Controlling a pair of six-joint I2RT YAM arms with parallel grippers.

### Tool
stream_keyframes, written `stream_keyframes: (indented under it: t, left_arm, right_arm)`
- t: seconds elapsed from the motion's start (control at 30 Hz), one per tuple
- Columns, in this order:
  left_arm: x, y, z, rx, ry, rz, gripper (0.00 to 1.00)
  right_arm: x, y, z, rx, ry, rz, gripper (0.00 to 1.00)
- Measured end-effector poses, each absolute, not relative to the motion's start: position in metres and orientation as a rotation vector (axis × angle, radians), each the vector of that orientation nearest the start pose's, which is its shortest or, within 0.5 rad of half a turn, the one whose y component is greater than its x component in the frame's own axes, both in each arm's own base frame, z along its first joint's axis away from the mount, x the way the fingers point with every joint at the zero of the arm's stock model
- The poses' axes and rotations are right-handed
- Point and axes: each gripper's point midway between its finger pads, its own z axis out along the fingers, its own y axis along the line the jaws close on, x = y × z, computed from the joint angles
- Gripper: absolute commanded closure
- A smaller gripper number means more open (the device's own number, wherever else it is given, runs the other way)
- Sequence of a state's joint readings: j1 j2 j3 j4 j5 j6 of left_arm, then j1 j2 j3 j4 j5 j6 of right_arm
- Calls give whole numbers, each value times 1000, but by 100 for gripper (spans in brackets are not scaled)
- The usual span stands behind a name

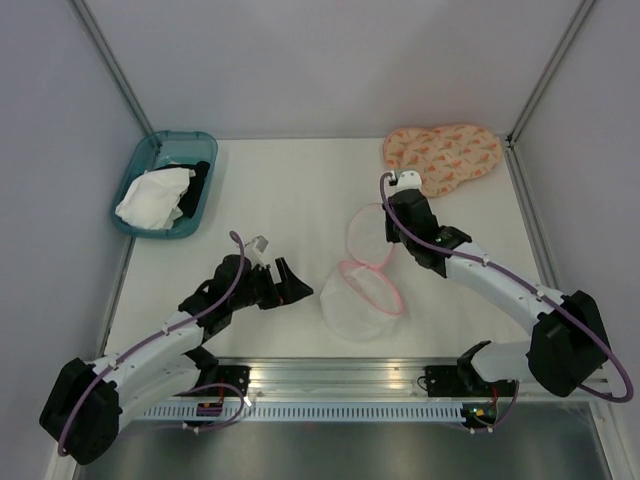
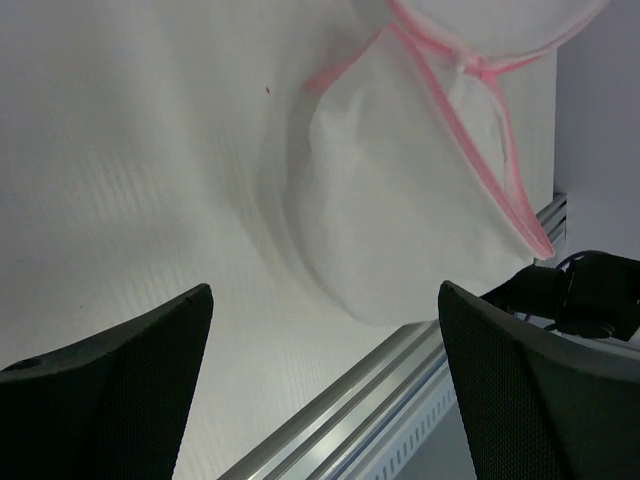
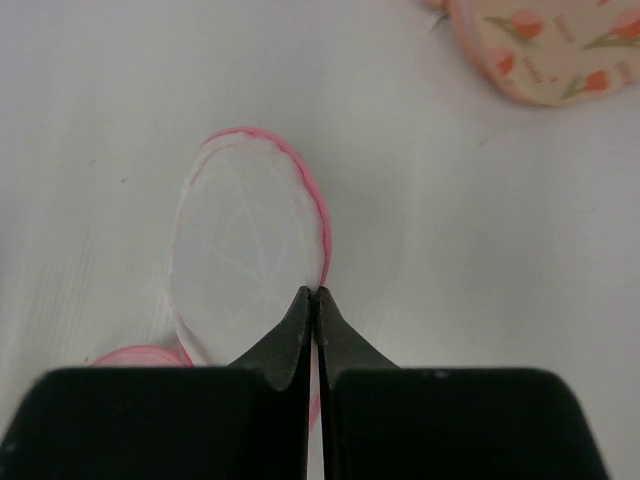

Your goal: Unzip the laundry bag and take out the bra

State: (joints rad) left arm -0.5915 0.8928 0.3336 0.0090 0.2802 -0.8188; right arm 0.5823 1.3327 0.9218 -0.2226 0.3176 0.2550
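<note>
From overhead, the laundry bag [image 1: 360, 300] lies open on the table [image 1: 270, 200], near the front edge and between the two arms. Its round flap is folded back, and the bowl-shaped half shows pink edging around pale mesh. The right gripper [image 1: 392, 252] sits at the flap's edge on the bag's right side. The left gripper [image 1: 298, 282] hovers just left of the bag, apart from it. Far to the bag's upper left, a teal bin [image 1: 135, 165] holds a crumpled white garment, the bra [image 1: 155, 198] by its look, lying against black clothing [image 1: 200, 180]. A peach patterned pad [image 1: 445, 155] lies beyond the bag, up and to the right. (Only this view shows the bin.)

The left wrist camera shows the left gripper [image 2: 325, 290] spread wide with nothing between its fingers. The bag [image 2: 400, 220] lies ahead, domed and milky white, with its pink zip running along the rim. I cannot tell from here whether anything is inside.

The right wrist camera shows what the overhead view hides. The right gripper [image 3: 317, 295] has its fingers pressed together, pinching the pink edging of the flap [image 3: 245, 260]. The flap's mesh is thin enough to see the table through it. The pad [image 3: 545, 50] peeks in beyond the bag.
</note>
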Motion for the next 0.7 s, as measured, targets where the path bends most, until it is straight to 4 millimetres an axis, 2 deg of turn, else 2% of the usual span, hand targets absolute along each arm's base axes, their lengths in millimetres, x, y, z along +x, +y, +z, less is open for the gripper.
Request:
stream_keyframes:
  t: [0.1, 0.17, 0.3, 0.4, 0.5, 0.7]
  left_arm:
    - [189, -214, 95, -102, 2303, -1052, 3]
    - [191, -211, 98, -119, 2289, -1034, 3]
    - [195, -203, 105, -173, 2254, -1000, 3]
    - [196, -196, 110, -209, 2227, -976, 2]
    - [197, -188, 115, -251, 2203, -946, 2]
    - [196, -170, 123, -336, 2151, -897, 2]
  right_arm:
    - [344, 158, 169, -147, 2097, -2, 100]
    - [336, 159, 175, -181, 2064, -97, 100]
    - [307, 197, 177, -396, 1989, -204, 100]
    - [281, 227, 169, -564, 1922, -275, 100]
    - [256, 244, 154, -692, 1867, -348, 100]
    - [214, 257, 132, -815, 1721, -501, 100]
